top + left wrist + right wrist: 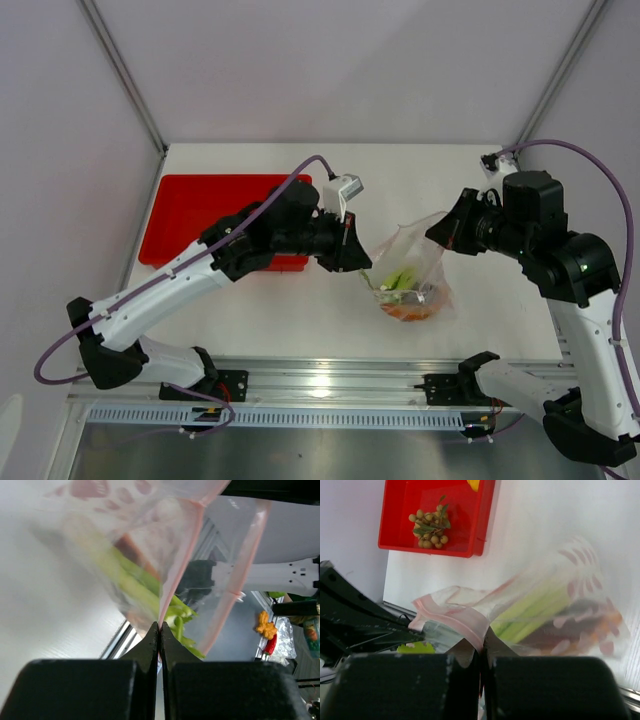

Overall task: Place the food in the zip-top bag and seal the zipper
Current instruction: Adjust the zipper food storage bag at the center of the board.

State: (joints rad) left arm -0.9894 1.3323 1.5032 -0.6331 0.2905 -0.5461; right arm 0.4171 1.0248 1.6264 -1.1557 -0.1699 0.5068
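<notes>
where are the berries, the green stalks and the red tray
berries (429,527), right wrist view, middle of the bunch
green stalks (532,611), right wrist view, mid-length, seen through the bag plastic
red tray (195,210), top external view, bare floor left of the arm

Clear crinkly plastic zip-top bag (418,252), smooth red plastic tray (205,205), matt white table (300,315), shiny metal rail (330,376)
</notes>
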